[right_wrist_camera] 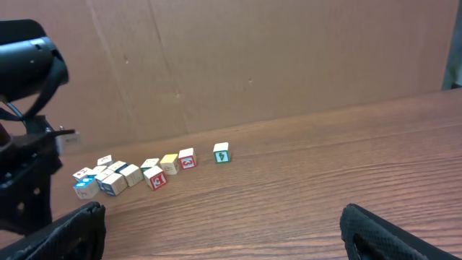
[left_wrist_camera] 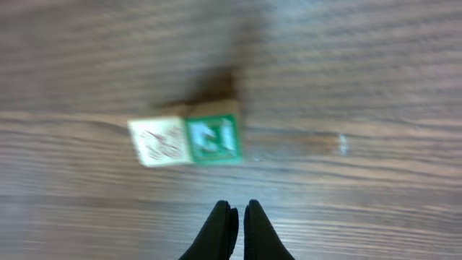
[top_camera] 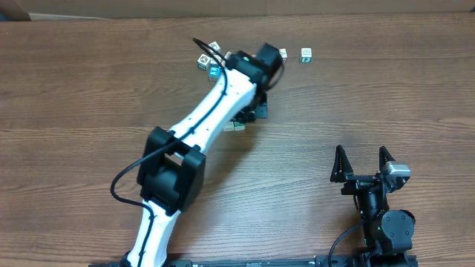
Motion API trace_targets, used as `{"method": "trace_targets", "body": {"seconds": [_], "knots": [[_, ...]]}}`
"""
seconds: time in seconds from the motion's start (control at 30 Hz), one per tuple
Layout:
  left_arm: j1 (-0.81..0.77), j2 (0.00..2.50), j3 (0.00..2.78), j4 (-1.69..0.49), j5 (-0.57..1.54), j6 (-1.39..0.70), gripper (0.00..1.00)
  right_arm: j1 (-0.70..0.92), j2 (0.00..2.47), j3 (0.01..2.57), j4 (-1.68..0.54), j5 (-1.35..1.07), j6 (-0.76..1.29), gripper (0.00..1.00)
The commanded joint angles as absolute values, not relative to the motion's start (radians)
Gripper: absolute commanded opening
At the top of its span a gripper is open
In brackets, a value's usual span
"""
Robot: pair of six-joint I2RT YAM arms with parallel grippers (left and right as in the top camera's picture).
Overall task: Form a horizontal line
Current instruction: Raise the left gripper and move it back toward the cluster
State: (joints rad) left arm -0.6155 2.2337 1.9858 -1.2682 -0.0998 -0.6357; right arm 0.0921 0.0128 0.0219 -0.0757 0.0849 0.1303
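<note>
Cube pair (left_wrist_camera: 186, 139) side by side, before cube cluster (top_camera: 202, 61)

The left arm (top_camera: 215, 104) shows white shells between bulky black joints, with a black cable (top_camera: 113, 185) looping just left of its elbow housing (top_camera: 172, 169). Well right of that elbow, the black right arm (top_camera: 382, 219) carries a grey block (top_camera: 395, 170), a green light (top_camera: 377, 228) and the right gripper (top_camera: 361, 150) with tapered fingers (top_camera: 340, 165).

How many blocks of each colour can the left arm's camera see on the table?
White block: 1
Green block: 1
Total: 2
</note>
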Motion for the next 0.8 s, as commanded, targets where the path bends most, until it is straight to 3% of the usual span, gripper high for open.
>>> {"method": "trace_targets", "body": {"seconds": [0.0,0.33,0.5,0.77], "knots": [[-0.678,2.21,1.927,-1.25,-0.142,-0.773,0.04,0.089,0.003,0.008,-0.072,0.084,0.126,1.0],[-0.75,2.21,1.795,-1.122,-0.289,-0.849,0.04,0.089,0.003,0.008,-0.072,0.084,0.126,1.0],[-0.733,2.21,1.794,-1.121,-0.292,-0.672,0.04,0.089,0.003,0.008,-0.072,0.084,0.126,1.0],[-0.696,2.21,1.752,-1.105,-0.292,-0.604,0.04,0.089,0.003,0.008,-0.072,0.084,0.126,1.0]]}}
